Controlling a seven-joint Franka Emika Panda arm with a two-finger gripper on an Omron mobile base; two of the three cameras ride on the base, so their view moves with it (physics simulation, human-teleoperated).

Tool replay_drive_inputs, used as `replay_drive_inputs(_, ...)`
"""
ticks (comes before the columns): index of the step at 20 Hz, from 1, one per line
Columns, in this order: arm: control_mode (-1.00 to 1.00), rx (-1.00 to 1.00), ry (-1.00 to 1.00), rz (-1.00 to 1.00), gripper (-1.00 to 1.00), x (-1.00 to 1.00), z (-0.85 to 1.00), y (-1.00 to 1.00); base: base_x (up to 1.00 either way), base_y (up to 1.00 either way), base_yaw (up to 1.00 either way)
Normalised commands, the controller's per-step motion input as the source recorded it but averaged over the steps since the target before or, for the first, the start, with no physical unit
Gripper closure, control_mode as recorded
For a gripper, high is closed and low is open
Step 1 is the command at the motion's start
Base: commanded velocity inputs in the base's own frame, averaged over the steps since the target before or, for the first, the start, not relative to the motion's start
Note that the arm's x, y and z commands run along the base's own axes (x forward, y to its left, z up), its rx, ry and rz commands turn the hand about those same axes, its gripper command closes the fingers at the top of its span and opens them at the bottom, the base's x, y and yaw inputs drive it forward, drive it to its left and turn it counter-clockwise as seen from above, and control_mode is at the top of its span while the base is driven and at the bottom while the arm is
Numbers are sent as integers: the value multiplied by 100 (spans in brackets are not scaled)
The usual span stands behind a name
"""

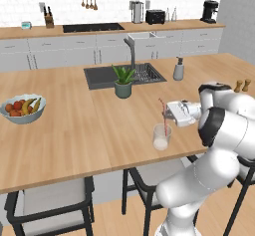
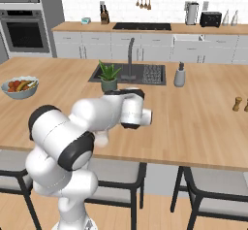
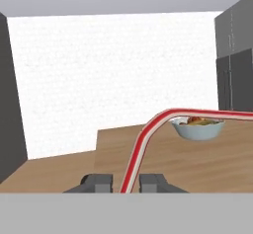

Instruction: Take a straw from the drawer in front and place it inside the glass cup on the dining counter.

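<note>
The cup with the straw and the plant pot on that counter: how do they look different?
The cup is clear, whitish glass; the pot is solid grey-green. The cup holds a thin red straw; the pot holds a spiky green plant. The cup stands near the counter's front edge; the pot sits by the sink. Both stand upright.

Wide light-wood dining counter [image 1: 74, 130]: grain seen clearly, finish matt, pretty smooth. Small clear glass cup [image 1: 161, 137]: whitish, see-through, slight gloss. Thin red-pink straw [image 3: 143, 146]: smooth plastic look, pale stripe seen along length. Dark inset sink [image 1: 102, 75]: matt, tap [image 1: 132, 51] looks like brushed grey metal. Pale blue fruit bowl [image 1: 23, 110]: glossy ceramic look. Grey soap dispenser bottle [image 1: 178, 69]: dull finish.
</note>
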Motion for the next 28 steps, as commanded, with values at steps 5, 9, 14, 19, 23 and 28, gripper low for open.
replay_drive_inputs(5,-100,0,-4,0,100,6,1,0,0,0,0)
replay_drive_inputs(9,-100,0,-3,0,100,9,5,0,0,0,0)
replay_drive_inputs(14,-100,0,-1,0,100,2,8,0,0,0,0)
replay_drive_inputs(19,-100,0,-1,0,100,5,8,0,0,0,0)
replay_drive_inputs(23,-100,0,0,0,100,2,4,0,0,0,0)
replay_drive_inputs(28,-100,0,-4,0,100,-6,1,-1,0,0,0)
